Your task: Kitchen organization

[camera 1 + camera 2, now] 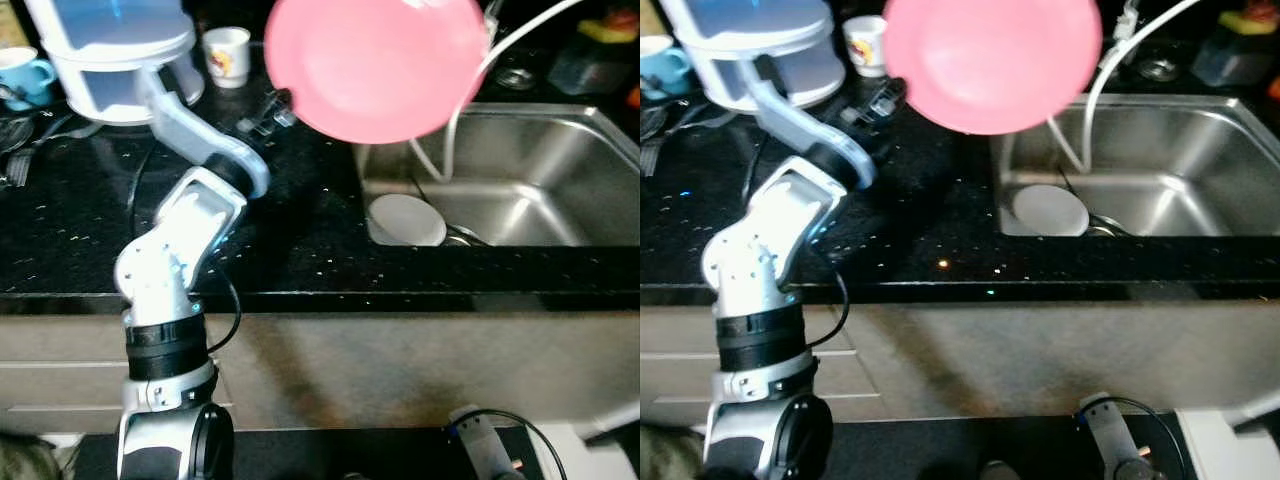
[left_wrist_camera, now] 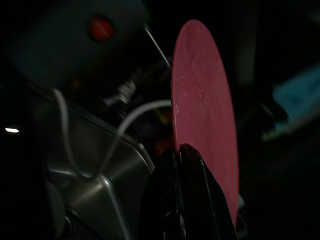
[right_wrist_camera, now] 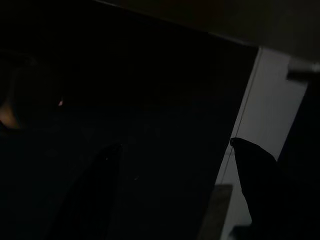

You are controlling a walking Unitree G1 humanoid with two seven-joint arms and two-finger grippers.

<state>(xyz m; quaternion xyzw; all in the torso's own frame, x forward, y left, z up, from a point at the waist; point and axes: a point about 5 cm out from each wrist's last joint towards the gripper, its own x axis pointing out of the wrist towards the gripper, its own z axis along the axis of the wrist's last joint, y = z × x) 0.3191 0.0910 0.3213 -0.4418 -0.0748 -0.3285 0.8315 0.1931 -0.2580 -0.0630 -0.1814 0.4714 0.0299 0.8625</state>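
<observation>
My left gripper (image 2: 186,152) is clamped on the rim of the pink plate (image 1: 375,62), held above the counter (image 1: 290,240) at the sink's (image 1: 520,190) left edge. My right gripper (image 3: 175,155) hangs idle, fingers spread.

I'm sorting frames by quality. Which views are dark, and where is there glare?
Left eye view: well lit, the pink plate soft-edged, glare on the sink wall. Left wrist view: dim, the left gripper black against the plate's rim. Right wrist view: nearly black, the right gripper a pair of spread silhouettes.
</observation>
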